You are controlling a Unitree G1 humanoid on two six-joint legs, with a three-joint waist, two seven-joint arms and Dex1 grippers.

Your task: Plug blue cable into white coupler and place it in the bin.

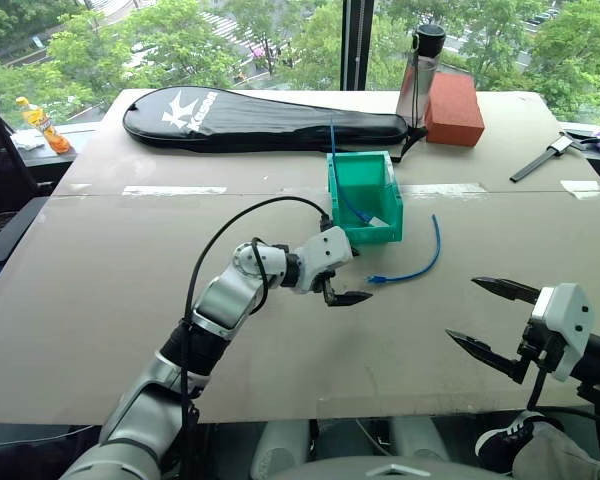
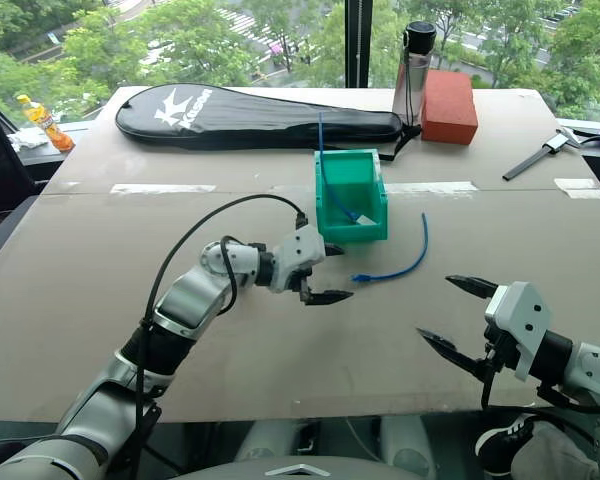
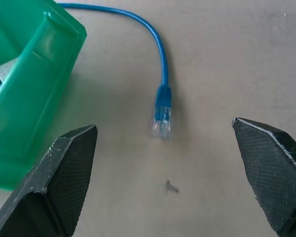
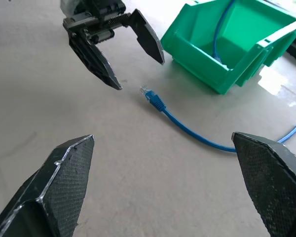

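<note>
Left gripper (image 1: 342,283), jaws wide, near the blue cable (image 1: 416,265) plug, bin (image 1: 365,231) at its 10 o'clock. Right gripper (image 1: 492,318) wide, empty. Bin contents partly hidden: second cable (image 1: 346,195) and something white

An upper-floor test room: a cardboard-covered table (image 1: 100,300) beside big windows (image 1: 230,40) overlooking treetops and streets.

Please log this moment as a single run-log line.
left gripper: jaws open, near blue cable plug | right gripper: jaws open, empty | cable on table beside bin, unplugged
</note>
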